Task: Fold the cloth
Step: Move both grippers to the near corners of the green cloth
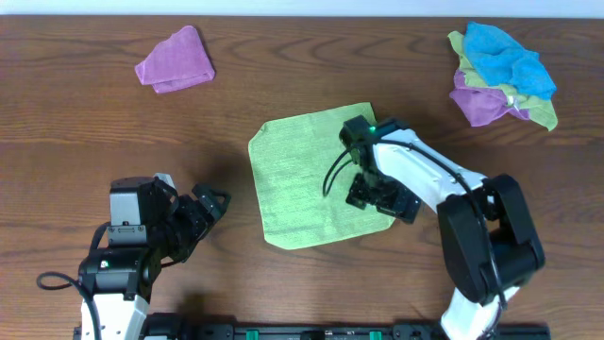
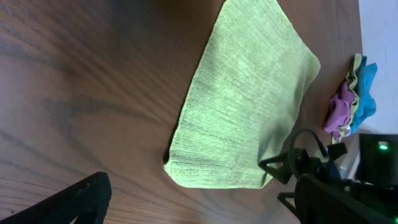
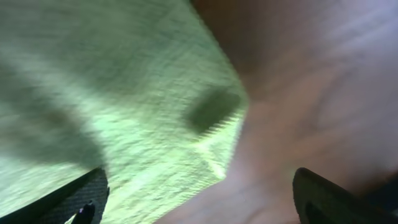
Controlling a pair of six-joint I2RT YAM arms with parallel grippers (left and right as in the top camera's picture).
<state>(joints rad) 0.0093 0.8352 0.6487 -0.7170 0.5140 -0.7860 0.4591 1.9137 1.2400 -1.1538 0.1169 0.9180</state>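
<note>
Overhead, fixed high and looking straight down, taking in the whole surface with the green cloth at centre frame. On the left wrist, low and angled across the wood, catching that green cloth in the upper middle, cut off by the top edge, and the right arm at lower right. On the right wrist, very near and blurred, filled upper left by one corner of the green cloth

This looks like a robotics lab bench: a wood-grain desk carries cloths laid well apart, a green cloth in the middle, a purple cloth and a heap of cloths (blue, green and purple) toward the far corners. The left arm and the right arm stand at its near edge, beside a loose black cable and a black rail with green fittings.
</note>
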